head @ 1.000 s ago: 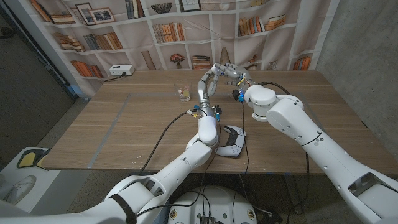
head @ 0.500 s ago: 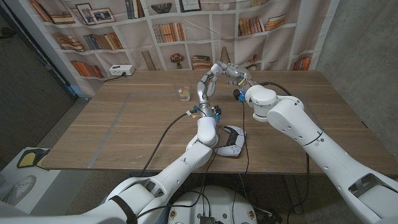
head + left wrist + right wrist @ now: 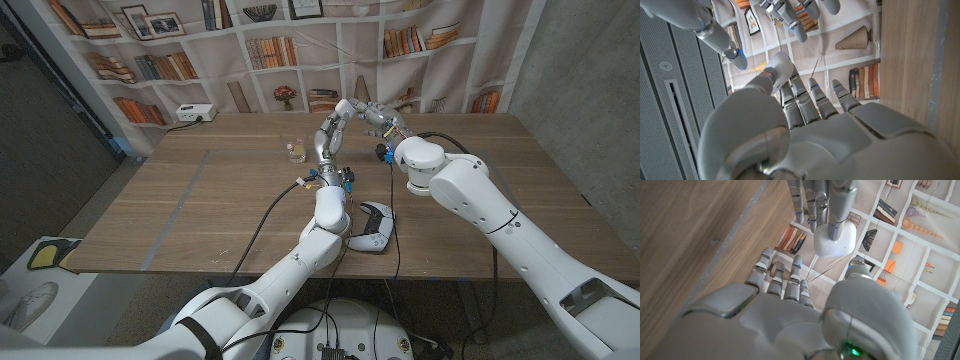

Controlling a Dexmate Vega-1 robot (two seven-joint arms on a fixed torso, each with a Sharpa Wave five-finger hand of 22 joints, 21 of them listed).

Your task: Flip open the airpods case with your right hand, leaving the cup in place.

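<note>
change: since a second ago your left hand has crept a touch further from you, with the right hand following; both now hang over the table's far edge, near its middle, fingertips nearly meeting. the cup and the controller have not stirred.
meaning for the task: you are closing in, but the flip looks not yet made; i see no raised lid.
cup: one, glass, upright near the far edge, left of both hands and apart from them, so it is in place so far.
left hand: grasping the airpods case between thumb and fingers, up off the table.
airpods case: one, white and rounded, carried in the left hand's fingertips, just ahead of the right hand.
right hand: released, fingers stretched toward the case, nothing in them.
game controller: one, white, at the near edge, near its middle.
hands counted: two.
</note>
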